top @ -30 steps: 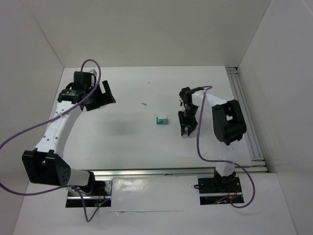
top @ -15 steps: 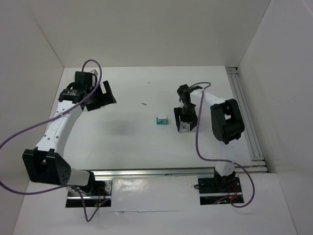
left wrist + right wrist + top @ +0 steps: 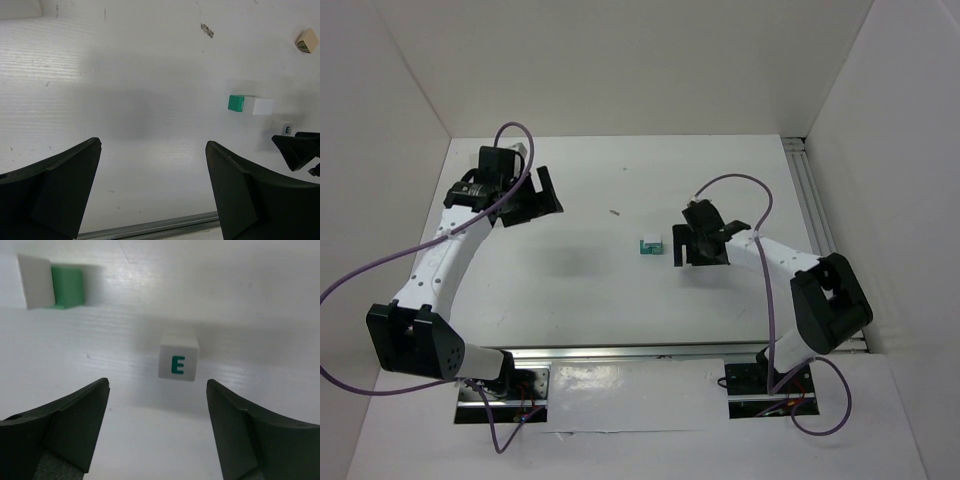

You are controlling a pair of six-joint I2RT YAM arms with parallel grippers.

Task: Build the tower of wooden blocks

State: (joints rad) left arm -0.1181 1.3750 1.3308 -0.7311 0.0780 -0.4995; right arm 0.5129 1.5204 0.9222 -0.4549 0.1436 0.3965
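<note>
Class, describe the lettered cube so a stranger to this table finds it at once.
On the white table, find the right gripper, open near the middle. Just beyond it sits a white cube. Unlike the green block and white block stacked nearby, it stands alone and bears a green E.

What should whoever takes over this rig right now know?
The left gripper is open and empty above the table.
The right gripper is open, its fingers either side of the white E cube, not touching it.
The plain white cube sits on top of the teal-green cube; the tan block lies apart.
Done: white cube stacked on the teal-green one. Left: grasp the E cube, finish the tower.
</note>
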